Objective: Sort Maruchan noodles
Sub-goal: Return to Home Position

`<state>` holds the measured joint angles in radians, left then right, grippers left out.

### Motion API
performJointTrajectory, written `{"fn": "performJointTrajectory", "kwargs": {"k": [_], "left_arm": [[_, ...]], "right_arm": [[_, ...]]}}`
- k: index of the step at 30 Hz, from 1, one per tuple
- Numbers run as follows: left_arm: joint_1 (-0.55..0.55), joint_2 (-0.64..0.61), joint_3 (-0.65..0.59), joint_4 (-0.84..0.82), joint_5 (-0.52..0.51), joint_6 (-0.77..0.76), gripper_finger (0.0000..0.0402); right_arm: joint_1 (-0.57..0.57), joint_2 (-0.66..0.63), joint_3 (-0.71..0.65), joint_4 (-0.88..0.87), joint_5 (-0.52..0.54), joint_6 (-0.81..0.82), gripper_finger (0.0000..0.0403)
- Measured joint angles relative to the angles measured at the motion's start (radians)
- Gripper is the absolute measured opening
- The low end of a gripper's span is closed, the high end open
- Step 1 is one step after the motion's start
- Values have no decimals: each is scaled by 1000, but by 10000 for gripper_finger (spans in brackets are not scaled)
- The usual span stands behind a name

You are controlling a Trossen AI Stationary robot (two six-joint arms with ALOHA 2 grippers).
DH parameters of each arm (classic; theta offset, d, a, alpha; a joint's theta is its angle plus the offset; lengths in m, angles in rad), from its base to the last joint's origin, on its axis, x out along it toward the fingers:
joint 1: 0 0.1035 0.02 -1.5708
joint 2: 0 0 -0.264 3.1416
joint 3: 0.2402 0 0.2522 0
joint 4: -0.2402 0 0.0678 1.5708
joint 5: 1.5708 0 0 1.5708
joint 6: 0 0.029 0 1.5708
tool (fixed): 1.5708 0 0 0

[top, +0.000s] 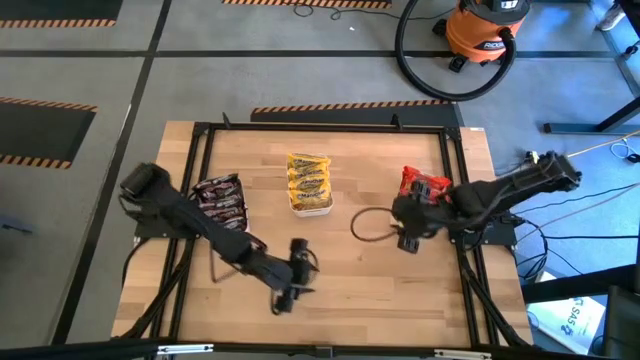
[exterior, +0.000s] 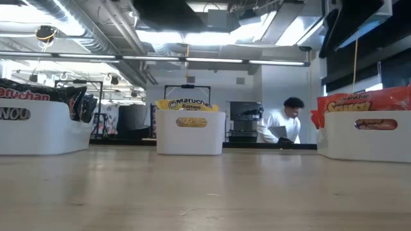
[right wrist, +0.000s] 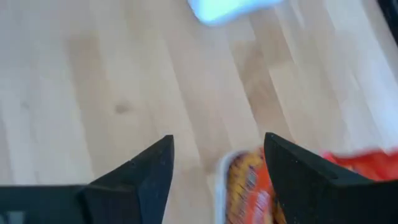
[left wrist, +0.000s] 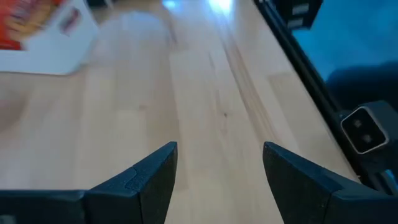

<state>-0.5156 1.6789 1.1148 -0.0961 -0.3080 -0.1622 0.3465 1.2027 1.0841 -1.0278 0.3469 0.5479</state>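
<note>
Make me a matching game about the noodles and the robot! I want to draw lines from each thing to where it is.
Things:
1. dark noodle packs
2. yellow noodle packs
3. red-orange noodle packs
4. left gripper

Places or states:
A. in the middle white bin
B. open, holding nothing, above the bare wood of the table
C. in the right white bin
D. in the left white bin

Right pairs: 1-D, 2-A, 3-C, 4-B.
</note>
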Motion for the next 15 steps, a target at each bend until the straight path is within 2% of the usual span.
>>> {"fn": "performJointTrajectory", "kwargs": {"k": [7, 10, 15], "left_arm": [[32, -313, -290, 228, -20, 36, 225], [79, -450, -402, 288, -20, 65, 227], [186, -646, -530, 290, -28, 79, 225]], "right_arm": [[95, -123, -154, 253, 22, -17, 183], [85, -184, -251, 413, -34, -64, 155], [20, -308, -407, 627, -84, -136, 107]]}}
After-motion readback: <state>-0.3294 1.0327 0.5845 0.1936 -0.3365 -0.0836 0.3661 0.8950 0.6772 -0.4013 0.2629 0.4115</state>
